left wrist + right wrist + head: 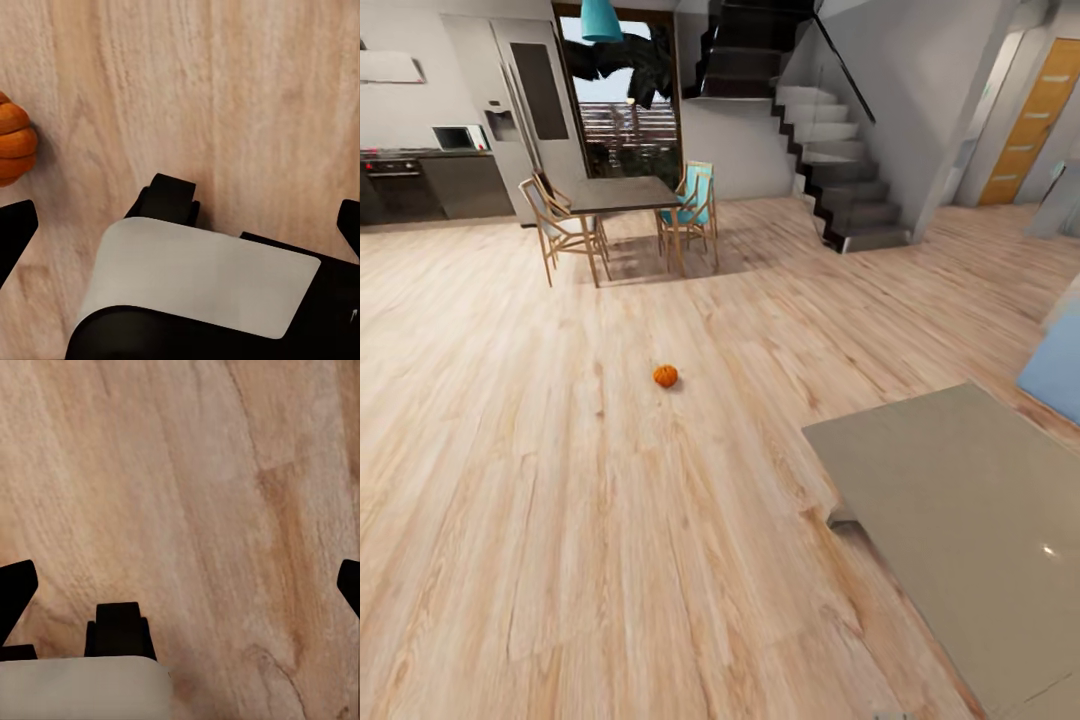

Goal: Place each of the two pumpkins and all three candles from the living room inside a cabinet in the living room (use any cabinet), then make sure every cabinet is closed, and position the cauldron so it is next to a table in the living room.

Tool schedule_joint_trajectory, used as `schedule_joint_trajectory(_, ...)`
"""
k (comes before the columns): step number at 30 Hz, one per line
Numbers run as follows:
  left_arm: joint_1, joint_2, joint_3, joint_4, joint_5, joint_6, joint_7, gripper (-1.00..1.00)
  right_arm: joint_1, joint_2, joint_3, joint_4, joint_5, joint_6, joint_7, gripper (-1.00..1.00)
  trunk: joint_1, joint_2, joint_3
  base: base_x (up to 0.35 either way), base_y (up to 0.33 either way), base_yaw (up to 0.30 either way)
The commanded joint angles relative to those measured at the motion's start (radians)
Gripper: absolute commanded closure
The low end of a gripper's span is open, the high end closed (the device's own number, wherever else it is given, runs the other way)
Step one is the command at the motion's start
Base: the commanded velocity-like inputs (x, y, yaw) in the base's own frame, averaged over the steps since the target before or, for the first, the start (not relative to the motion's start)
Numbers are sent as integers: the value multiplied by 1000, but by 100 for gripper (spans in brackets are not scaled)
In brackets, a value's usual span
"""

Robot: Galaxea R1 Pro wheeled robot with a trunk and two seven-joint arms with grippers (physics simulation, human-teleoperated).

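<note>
A small orange pumpkin (665, 376) lies on the pale wood floor, in the open some way ahead of me. An orange ribbed pumpkin (15, 144) also shows in the left wrist view, on the floor beside my base; I cannot tell whether it is the same one. My left gripper (182, 225) is open above the floor, holding nothing, and the pumpkin sits just beyond one fingertip (15, 232). My right gripper (182, 585) is open too, over bare planks. The candles, cabinet and cauldron are out of view.
A low grey table (960, 520) stands close at the right front. A dark dining table (622, 193) with wooden chairs sits farther back, with the kitchen units (440, 185) at the back left and the stairs (840, 180) at the back right. A blue seat (1055, 365) is at the right edge.
</note>
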Motion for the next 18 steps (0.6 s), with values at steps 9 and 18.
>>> schedule_joint_trajectory(9, 0, 0, 0, 0, 0, 0, 0, -100, 0, 0, 0, 0, 0, 0, 0, -100, 0, 0, 0, 336, 0, 283)
schedule_joint_trajectory(18, 0, 0, 0, 0, 0, 0, 0, -100, 0, 0, 0, 0, 0, 0, 0, -100, 0, 0, 0, 336, 0, 283)
